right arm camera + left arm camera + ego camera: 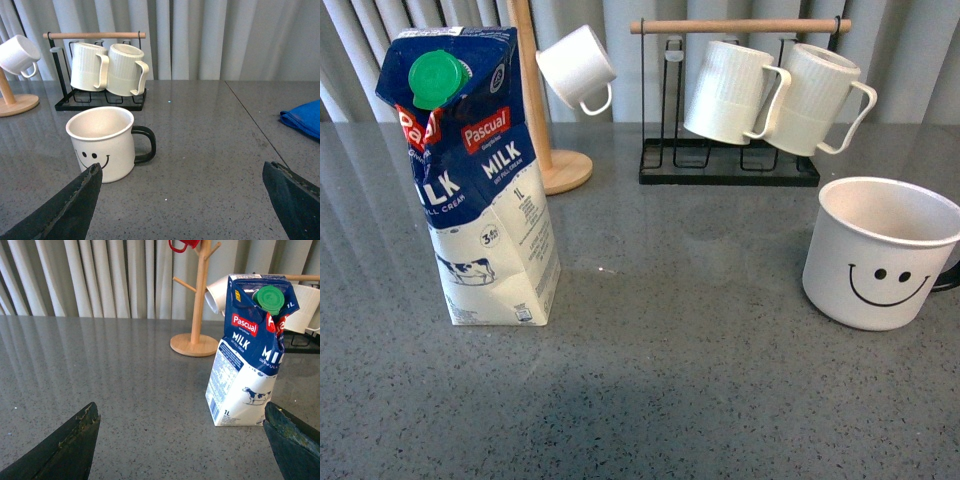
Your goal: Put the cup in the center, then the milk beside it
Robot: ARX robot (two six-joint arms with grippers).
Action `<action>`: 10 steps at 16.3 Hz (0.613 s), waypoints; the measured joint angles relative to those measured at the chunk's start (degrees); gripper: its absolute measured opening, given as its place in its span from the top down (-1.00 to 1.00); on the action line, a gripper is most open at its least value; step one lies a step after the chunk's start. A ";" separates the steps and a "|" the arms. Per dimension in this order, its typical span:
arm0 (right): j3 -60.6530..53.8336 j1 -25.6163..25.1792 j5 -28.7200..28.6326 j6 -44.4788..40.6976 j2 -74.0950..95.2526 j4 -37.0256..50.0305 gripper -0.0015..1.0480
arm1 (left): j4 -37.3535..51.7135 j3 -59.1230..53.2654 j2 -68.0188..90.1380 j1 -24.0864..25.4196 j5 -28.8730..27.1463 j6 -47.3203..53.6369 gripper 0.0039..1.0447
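Milk (480,190) stands upright at the left of the grey table (670,380), long axis vertical, green cap facing the robot. The cup (880,255) sits mouth-up far right, handle pointing right. Open tabletop lies between them. The left gripper (180,410) and right gripper (182,170) are spread wide, holding nothing.

Open tabletop (680,330) lies between milk (485,200) and cup (875,260); mug rack (740,26) stands behind.

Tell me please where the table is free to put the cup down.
The bare middle patch lies between the milk carton and the smiley cup, in front of the black rack. The back is crowded: wooden mug tree beside the rack.
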 joint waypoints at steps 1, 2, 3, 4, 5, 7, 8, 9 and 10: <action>0.00 0.00 0.00 0.00 0.00 0.00 -0.87 | 0.00 -0.02 0.02 0.00 0.00 0.00 -0.88; 0.00 0.00 0.00 0.00 0.00 0.00 -0.87 | 0.00 -0.02 0.02 0.00 0.00 0.00 -0.88; 0.00 0.00 0.00 0.00 0.00 0.00 -0.87 | -0.02 -0.02 0.02 0.00 0.00 0.02 -0.88; 0.00 0.00 0.00 0.00 0.00 0.00 -0.87 | 0.00 0.00 0.02 0.00 0.00 0.00 -0.88; 0.00 0.00 0.00 0.00 0.00 0.00 -0.87 | 0.00 0.00 0.02 0.00 0.00 0.02 -0.88; 0.00 0.00 0.00 0.00 0.00 0.00 -0.87 | 0.00 -0.02 0.00 0.00 0.00 0.00 -0.88; 0.00 0.00 0.00 0.00 0.00 0.00 -0.87 | -0.02 0.00 0.02 0.00 0.00 0.00 -0.88; 0.00 0.00 0.00 0.00 0.00 0.00 -0.87 | 0.00 -0.02 0.02 0.00 0.00 0.00 -0.88; 0.00 0.00 -0.02 0.00 0.00 0.00 -0.87 | 0.00 -0.02 0.02 0.00 0.00 0.00 -0.88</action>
